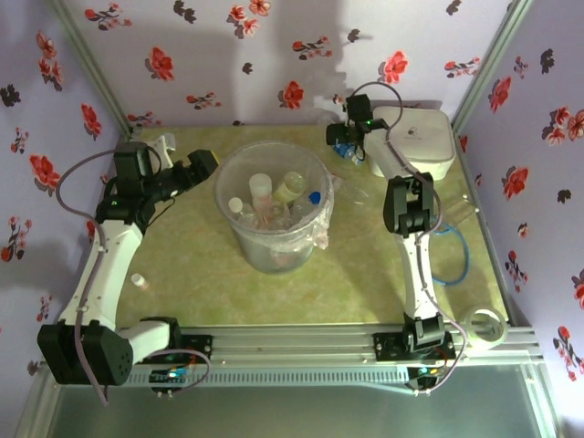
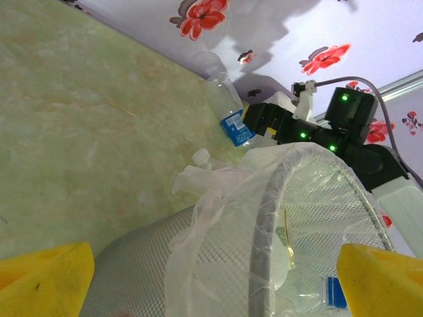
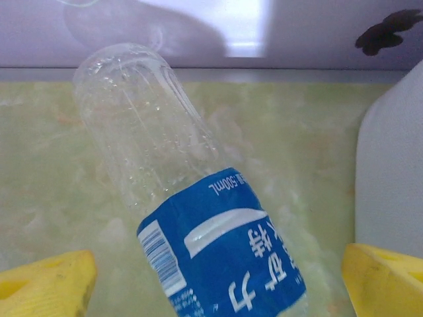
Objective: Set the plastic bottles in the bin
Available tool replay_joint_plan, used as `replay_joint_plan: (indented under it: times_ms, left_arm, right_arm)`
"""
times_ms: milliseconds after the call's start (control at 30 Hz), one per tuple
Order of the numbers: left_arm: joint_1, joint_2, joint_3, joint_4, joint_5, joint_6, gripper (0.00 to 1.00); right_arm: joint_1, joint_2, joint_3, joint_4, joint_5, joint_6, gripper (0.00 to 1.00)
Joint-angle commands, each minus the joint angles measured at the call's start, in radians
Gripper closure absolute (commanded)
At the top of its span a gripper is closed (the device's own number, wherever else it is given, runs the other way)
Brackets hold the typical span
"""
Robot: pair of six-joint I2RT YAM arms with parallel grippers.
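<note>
The table (image 1: 182,274) carries the bin (image 1: 274,257) at its middle, within reach of both arms, which suits a job where either one may drop things in. Several bottles (image 1: 274,196) already lie heaped inside its bag liner, so the task looks well along. A white box (image 1: 420,137) stands in the far right corner and plays no part. The left gripper (image 1: 205,166) hangs just beside the bin's left rim with its yellow fingers spread wide and nothing between them but the rim and liner below, the pose of an arm with nothing to carry. The right gripper (image 1: 345,146) is out by the back wall, just left of the box, its fingers also wide apart and set to either side of a blue-label bottle (image 3: 218,257). That bottle lies tilted, clear base toward the wall, and the fingers appear to straddle it without pinching, though its neck end runs out of the wrist view, so contact there cannot be ruled out. Closing on it is likely the step in hand. One small bottle (image 1: 139,281) lies on the table near the left arm, well apart from the bin.
</note>
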Motion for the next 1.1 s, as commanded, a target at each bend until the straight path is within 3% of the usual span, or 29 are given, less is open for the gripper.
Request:
replay_joint_plan:
  times_ms: [0,200,300,567,667,800,1067]
  left_arm:
    - [0.007,-0.005,0.009,-0.004,-0.009,0.022,0.05]
    - [0.007,-0.008,0.027,-0.005,-0.017,0.023,0.04]
    - [0.007,-0.007,0.030,0.005,-0.017,0.015,0.04]
    - [0.007,-0.013,0.091,-0.014,-0.036,0.038,0.03]
    - [0.007,-0.005,0.132,0.005,-0.044,0.032,0.02]
    - [0.007,0.012,0.194,0.039,-0.074,0.004,0.02]
    - [-0.031,0.072,0.324,0.171,-0.073,-0.057,0.00]
  right_arm:
    - [0.003,0.080,0.065,-0.087,-0.004,0.022,0.04]
    - [0.030,0.104,0.066,-0.085,0.010,-0.005,0.05]
    - [0.029,0.119,0.076,-0.106,0.016,0.001,0.11]
    - [0.028,0.007,-0.020,-0.062,0.018,0.000,0.44]
    - [0.029,-0.055,-0.031,-0.076,0.018,-0.009,0.47]
    - [0.028,-0.204,-0.130,-0.054,0.026,-0.020,0.48]
    - [0.028,-0.710,-0.581,0.152,0.026,0.021,0.49]
